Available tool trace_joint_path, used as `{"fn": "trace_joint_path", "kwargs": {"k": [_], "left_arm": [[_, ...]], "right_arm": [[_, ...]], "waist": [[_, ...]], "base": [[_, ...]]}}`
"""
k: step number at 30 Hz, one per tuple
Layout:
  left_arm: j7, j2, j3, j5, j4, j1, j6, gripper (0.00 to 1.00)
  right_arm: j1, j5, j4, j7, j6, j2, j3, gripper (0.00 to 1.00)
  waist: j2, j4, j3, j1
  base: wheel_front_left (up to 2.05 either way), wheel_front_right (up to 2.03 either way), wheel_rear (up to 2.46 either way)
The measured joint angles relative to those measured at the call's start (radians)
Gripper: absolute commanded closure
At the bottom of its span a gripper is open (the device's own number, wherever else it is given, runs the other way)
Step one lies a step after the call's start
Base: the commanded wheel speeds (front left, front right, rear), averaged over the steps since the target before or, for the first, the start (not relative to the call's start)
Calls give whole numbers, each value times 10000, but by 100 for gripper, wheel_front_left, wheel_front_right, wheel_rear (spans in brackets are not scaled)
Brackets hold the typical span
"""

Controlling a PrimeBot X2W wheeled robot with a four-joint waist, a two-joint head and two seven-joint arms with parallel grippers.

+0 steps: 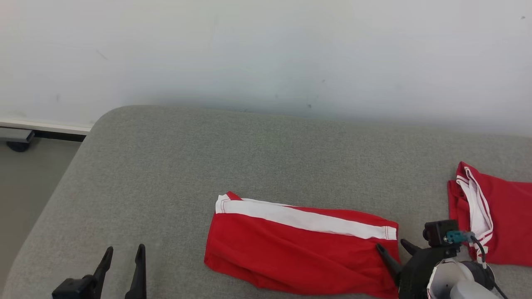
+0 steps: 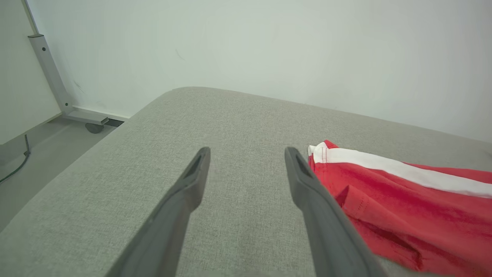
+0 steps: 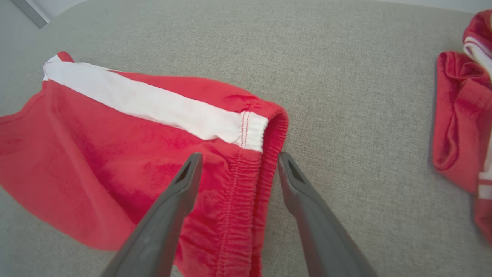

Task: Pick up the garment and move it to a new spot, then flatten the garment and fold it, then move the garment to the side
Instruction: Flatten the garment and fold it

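Note:
The garment (image 1: pixel 291 245) is a pair of red shorts with a white side stripe, lying folded on the grey cushioned surface (image 1: pixel 249 158). In the right wrist view the garment (image 3: pixel 127 154) shows its gathered elastic waistband. My right gripper (image 1: pixel 392 247) is open, its two fingers straddling that waistband edge, and it appears as the right gripper (image 3: pixel 238 161) in its own view. My left gripper (image 1: pixel 124 251) is open and empty at the lower left, well left of the shorts. From the left wrist, the left gripper (image 2: pixel 246 154) hovers over bare cushion with the garment (image 2: pixel 403 207) to its right.
A second red and white garment (image 1: pixel 490 216) lies at the right edge, also the second garment (image 3: pixel 465 123) in the right wrist view. The cushion's left edge drops to the floor (image 1: pixel 25 182). A white wall (image 1: pixel 266 54) runs behind, with a metal frame leg (image 2: pixel 54 80) at left.

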Motion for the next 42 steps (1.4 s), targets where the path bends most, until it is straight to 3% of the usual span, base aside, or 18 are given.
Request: {"fn": "trace_joint_path", "kwargs": {"k": [10, 19, 21, 22, 33, 42], "left_arm": [[0, -92, 180, 48, -111, 297, 0, 0], [0, -313, 161, 146, -232, 284, 0, 0], [0, -428, 130, 151, -265, 274, 0, 0], [0, -464, 132, 151, -259, 274, 0, 0], [0, -385, 470, 136, -81, 316, -2, 0], [0, -395, 527, 136, -25, 321, -21, 0]], "right_arm": [[-715, 382, 1202, 2702, -290, 205, 458, 0], [-1476, 552, 1628, 4184, -336, 244, 545, 2], [-1589, 640, 1733, 4401, -336, 226, 548, 58], [-1616, 704, 1755, 4474, -307, 221, 546, 100], [-2133, 894, 1896, 4805, 127, 201, 481, 100], [-2475, 894, 2021, 4901, 267, -796, 132, 100]], "waist": [[0, 324, -17, 0], [0, 391, 94, -2], [0, 448, 123, -1], [0, 477, 136, -2], [0, 369, 181, -1], [0, -54, 151, -1]], "base": [[0, 0, 0], [0, 0, 0], [0, 0, 0], [0, 0, 0], [0, 0, 0], [0, 0, 0]]}}
